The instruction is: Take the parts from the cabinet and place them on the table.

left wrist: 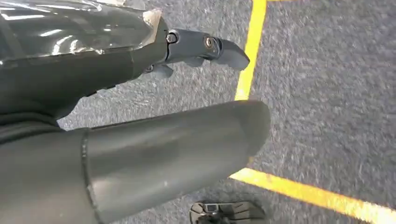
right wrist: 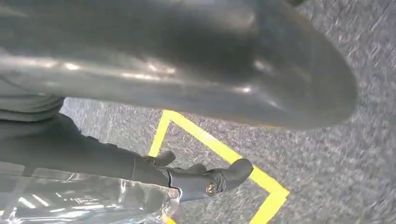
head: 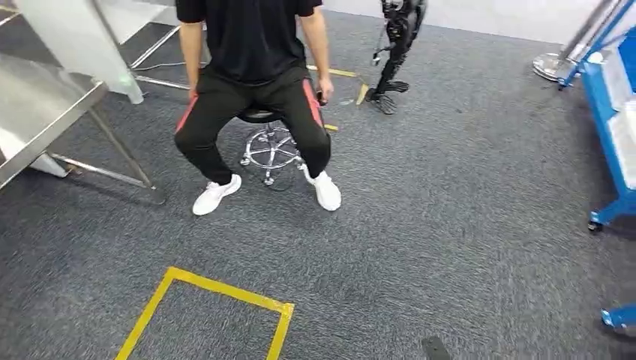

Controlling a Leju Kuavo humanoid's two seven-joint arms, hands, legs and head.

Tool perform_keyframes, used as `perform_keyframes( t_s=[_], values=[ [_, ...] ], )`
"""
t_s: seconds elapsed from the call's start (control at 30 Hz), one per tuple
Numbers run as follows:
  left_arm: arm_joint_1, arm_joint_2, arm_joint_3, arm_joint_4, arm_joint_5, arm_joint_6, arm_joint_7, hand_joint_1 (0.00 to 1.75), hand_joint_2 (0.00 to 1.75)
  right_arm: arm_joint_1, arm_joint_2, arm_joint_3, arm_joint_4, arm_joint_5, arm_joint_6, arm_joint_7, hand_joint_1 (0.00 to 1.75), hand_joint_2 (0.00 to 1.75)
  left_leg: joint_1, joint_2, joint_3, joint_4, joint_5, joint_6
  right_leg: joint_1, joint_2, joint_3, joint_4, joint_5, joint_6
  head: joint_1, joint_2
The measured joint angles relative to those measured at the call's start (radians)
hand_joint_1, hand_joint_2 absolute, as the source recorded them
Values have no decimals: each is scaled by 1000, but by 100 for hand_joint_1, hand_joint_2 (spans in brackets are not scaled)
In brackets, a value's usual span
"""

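Table [head: 30, 105], of bare steel on slanted legs, occupies the left edge of the head view; the blue-framed cabinet [head: 600, 112], on castors and carrying pale shelves, occupies the right edge, well apart from the table across the grey carpet [head: 465, 225]. Between the 2, a person [head: 251, 45] in a black shirt, black trousers with red side stripes and white shoes sits on a chrome wheeled stool [head: 270, 146], facing the camera. Behind the person's arm stand the dark legs of a second robot [head: 394, 52]. A square of yellow tape [head: 225, 289] is laid on the carpet near the bottom of the head view. Left hand [left wrist: 116, 98]: the thick grey thumb and the darker fingers [left wrist: 201, 46] are stretched out and spread, with carpet and yellow tape [left wrist: 252, 46] visible in the gap between them and nothing held there. Right hand [right wrist: 116, 140]: the same pose, thumb and fingers [right wrist: 205, 179] apart over a corner of the yellow tape [right wrist: 210, 140]. A glossy clear film [left wrist: 70, 23] lies along the base of the left hand's fingers, and a like film [right wrist: 84, 200] along the right hand's; what it is cannot be told.
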Motion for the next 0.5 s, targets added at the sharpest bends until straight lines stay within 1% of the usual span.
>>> perform_keyframes(
  t_s=[0.03,0.07,0.1,0.13,0.17,0.2,0.23,0.27,0.3,0.33,0.37,0.4,0.43,0.47,0.5],
  values=[
    [1,-1,0,0,-2,-4,1,0,0,2,-2,-3,0,0,1,3,0,0,0,0,-7,7,11,1,1,12,1,0,0,0,0,0],
    [0,-3,0,0,-3,-8,2,0,0,3,-3,-7,0,-1,3,9,0,0,1,0,4,-26,43,2,1,24,1,2,0,0,0,0],
    [1,-4,0,0,0,-9,2,0,0,3,-4,-8,0,-1,5,14,0,0,2,-3,36,-97,91,3,0,39,2,5,0,1,0,0],
    [1,-5,0,0,7,-10,3,0,0,3,-6,-9,0,-2,12,16,0,0,6,-14,77,-185,140,4,0,53,2,10,-1,1,0,0],
    [2,-5,1,1,10,-10,3,0,0,3,-9,-10,0,-3,15,18,0,0,13,-64,107,-255,165,6,0,65,-3,15,-2,4,0,0],
    [3,-6,2,2,16,-10,3,0,0,0,-11,-11,0,-4,20,19,0,0,13,-84,114,-278,153,5,13,74,-12,28,-6,12,0,0],
    [4,-7,2,3,19,-11,8,0,0,0,-13,-12,0,-6,22,20,0,0,8,-73,108,-271,154,7,6,88,-18,24,-1,20,0,0],
    [6,-9,3,3,23,-11,10,0,0,4,-15,-14,0,-7,25,23,0,0,2,-63,108,-270,154,13,4,96,-23,21,2,26,0,0],
    [5,-10,4,3,28,-16,13,0,0,10,-16,-17,0,-10,31,26,0,0,-2,-53,108,-271,157,21,-1,107,-26,18,7,33,0,0],
    [4,-12,9,3,31,-25,16,0,0,14,-18,-21,1,-17,34,30,0,0,2,-41,110,-281,164,32,4,116,-38,18,7,41,0,0],
    [4,-13,12,3,32,-31,20,0,0,17,-18,-27,2,-21,36,32,0,0,3,-26,114,-287,169,39,1,65,-42,38,-3,43,1,0],
    [6,-13,15,3,36,-32,21,0,0,16,-18,-30,2,-25,38,32,0,0,2,-15,115,-289,170,48,8,20,-68,92,-31,38,8,0],
    [9,-12,18,3,38,-33,23,0,0,11,-18,-33,2,-27,39,32,0,0,-1,-1,114,-289,170,49,7,4,-101,156,-59,34,8,0],
    [12,-13,20,3,40,-37,23,0,0,9,-19,-35,2,-30,41,32,0,0,-3,12,113,-289,169,50,6,-3,-133,221,-84,31,8,0],
    [14,-13,23,3,44,-46,23,0,0,9,-19,-38,2,-34,44,32,0,0,-5,29,113,-289,168,52,3,-10,-175,310,-112,32,8,0]
  ],
)
